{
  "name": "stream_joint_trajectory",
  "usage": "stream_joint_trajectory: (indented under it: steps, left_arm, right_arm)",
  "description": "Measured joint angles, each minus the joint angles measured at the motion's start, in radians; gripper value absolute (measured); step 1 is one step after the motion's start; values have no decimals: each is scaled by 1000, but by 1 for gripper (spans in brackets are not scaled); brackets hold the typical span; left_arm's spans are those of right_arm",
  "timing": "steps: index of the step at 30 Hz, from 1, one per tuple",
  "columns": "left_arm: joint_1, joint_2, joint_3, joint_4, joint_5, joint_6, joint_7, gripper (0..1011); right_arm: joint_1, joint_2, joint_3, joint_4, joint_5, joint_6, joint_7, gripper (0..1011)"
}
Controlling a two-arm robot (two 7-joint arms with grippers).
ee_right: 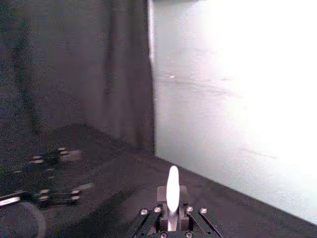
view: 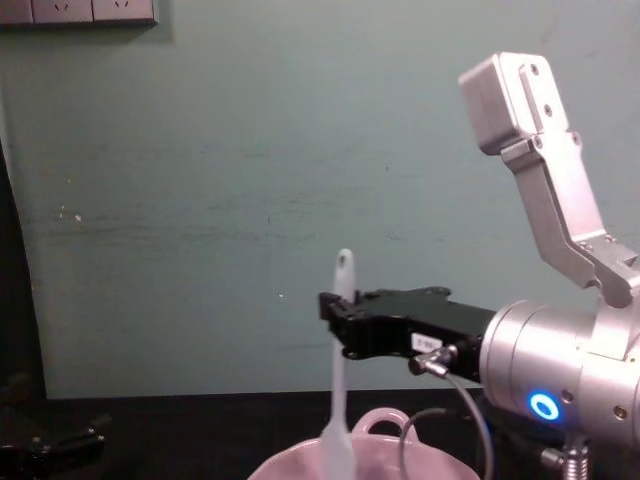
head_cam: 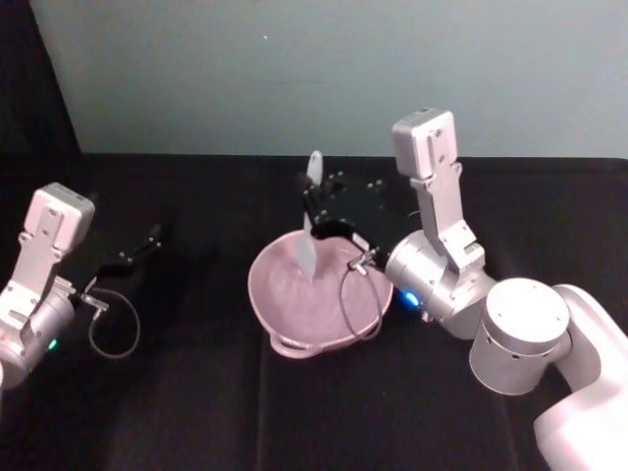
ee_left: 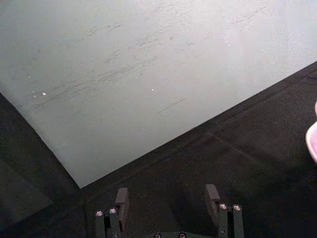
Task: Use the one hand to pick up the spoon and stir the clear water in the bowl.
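1. Pick-up is judged done. The spoon [head_cam: 313,211] is clamped in the right claw [head_cam: 316,203], jaws pinched narrow on the upper shaft.
2. The spoon is held near upright. The holed handle end sticks up above the claw, and the scoop end hangs below it, inside the bowl [head_cam: 261,294].
3. The bowl sits right under the claw tip and is not touched by the claw itself.
4. The spoon is seen as long, slim, white plastic, widening to a flat scoop. The scoop looks dipped into the water [head_cam: 294,294], though the waterline can hardly be made out on the pink glaze.
5. No ripple can be made out, so it cannot be told whether stirring has begun. Stirring is judged to be the step left: circles to be swept with the scoop kept low, clear of the rim.
6. The left claw [head_cam: 149,238] is parked well apart from the right claw, beyond the bowl, fingers spread and nothing held.
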Motion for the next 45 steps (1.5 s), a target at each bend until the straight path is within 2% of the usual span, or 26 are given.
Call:
stream_joint_trajectory:
  steps: [6,10,15,18,25,35,41,45]
  left_arm:
    - [0,0,0,0,0,0,0,1011]
    - [0,0,0,0,0,0,0,1011]
    - [0,0,0,0,0,0,0,1011]
    - [0,0,0,0,0,0,0,1011]
    - [0,0,0,0,0,0,0,1011]
    - [0,0,0,0,0,0,0,1011]
    - [0,0,0,0,0,0,0,1011]
    - [0,0,0,0,0,0,0,1011]
  right_arm:
    - [4,5,22,15,-48,-17,-32,119]
    - [-9,28,46,-6,-66,7,-34,120]
    - [-40,57,68,-61,-62,41,-4,119]
    - [-75,78,78,-120,-43,74,32,119]
    - [-122,88,65,-182,-18,106,63,119]
    - [-123,55,18,-180,2,123,71,119]
    - [-93,22,1,-127,1,92,62,119]
    - [-61,-9,2,-65,-10,42,40,119]
